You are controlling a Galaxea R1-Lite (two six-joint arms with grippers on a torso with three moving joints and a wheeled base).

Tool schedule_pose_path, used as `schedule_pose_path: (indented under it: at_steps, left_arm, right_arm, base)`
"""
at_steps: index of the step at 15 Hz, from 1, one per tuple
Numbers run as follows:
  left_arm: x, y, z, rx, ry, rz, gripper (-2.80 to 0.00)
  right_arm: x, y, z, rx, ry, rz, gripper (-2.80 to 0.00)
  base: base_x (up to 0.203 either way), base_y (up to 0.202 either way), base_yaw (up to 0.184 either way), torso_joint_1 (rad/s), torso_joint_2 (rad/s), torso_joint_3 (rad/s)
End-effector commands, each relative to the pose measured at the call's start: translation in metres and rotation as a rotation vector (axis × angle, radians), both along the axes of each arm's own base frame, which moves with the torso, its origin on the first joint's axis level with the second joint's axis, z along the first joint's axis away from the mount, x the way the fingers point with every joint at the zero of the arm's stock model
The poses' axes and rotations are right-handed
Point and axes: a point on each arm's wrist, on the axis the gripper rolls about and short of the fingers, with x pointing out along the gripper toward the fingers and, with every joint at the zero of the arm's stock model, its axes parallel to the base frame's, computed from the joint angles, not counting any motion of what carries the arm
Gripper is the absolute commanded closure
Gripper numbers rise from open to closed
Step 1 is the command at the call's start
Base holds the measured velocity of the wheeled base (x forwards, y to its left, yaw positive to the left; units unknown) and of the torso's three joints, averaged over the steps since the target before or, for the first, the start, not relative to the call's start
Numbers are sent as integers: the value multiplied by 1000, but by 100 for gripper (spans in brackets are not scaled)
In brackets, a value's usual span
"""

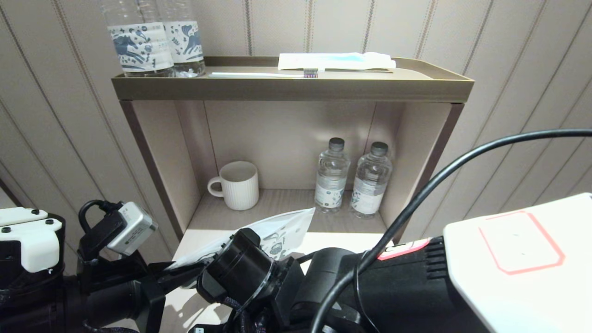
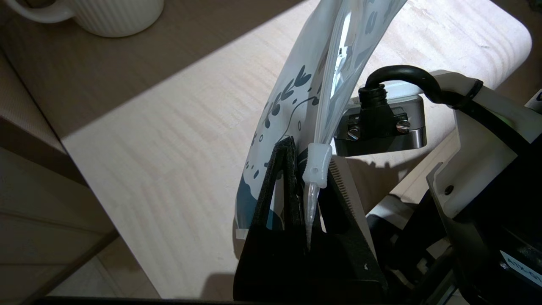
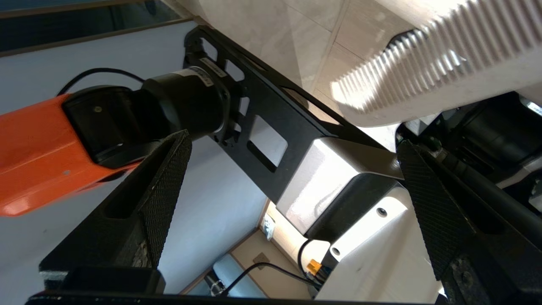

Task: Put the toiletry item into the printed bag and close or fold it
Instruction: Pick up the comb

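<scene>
Striped beige wall panels frame a two-level shelf unit [image 1: 296, 90], where the head view shows a toothbrush [image 1: 263, 74] and a white-and-blue wrapped packet [image 1: 336, 60] on the top tray beside two labelled water bottles [image 1: 155, 39], with a ribbed white mug [image 1: 237, 185] and two more bottles [image 1: 351, 181] in the recess below. Low in that view the left gripper [image 1: 185, 273] holds the printed bag [image 1: 277, 231] tilted above the pale wooden counter [image 1: 342, 240], though the arms crowding the foreground cover most of the pouch and cut off its lower end. Only the left wrist view shows the grip itself: the black fingers [image 2: 281, 186] are pressed together on the bag's lower edge beside its white zip slider [image 2: 317, 167], and the bag rises edge-on with a blue leaf print, its mouth slightly parted. The right gripper [image 3: 292, 169] cannot be made out in the head view, lost among dark arm parts at the bottom; its own wrist view shows its textured fingers spread wide with nothing between them, looking across at black and orange robot parts. A white toothed bar [image 3: 423, 67] crosses one corner of that view, and whether it is the comb or part of the machine cannot be told. No view shows the comb clearly, nor whether it lies inside the bag.
</scene>
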Motion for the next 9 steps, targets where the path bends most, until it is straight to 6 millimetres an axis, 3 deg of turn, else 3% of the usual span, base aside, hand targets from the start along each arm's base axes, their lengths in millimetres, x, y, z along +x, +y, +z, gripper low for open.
schedule_pose_path:
  at_steps: [1,4,9]
  left_arm:
    - [0,0,0,-1,-1,-2,0]
    - [1,-1,-1,2,3,-2,0]
    - [0,0,-1,2,3,-2,0]
  right_arm:
    - [0,-3,-2,-9,9,-4,-280]
    - [-1,-8,-3,-19,10,-9,-280]
    - [4,-1,-14,-32,17,-13,-280]
  base:
    - [0,0,0,0,0,0]
    - [0,0,0,0,0,0]
    - [0,0,0,0,0,0]
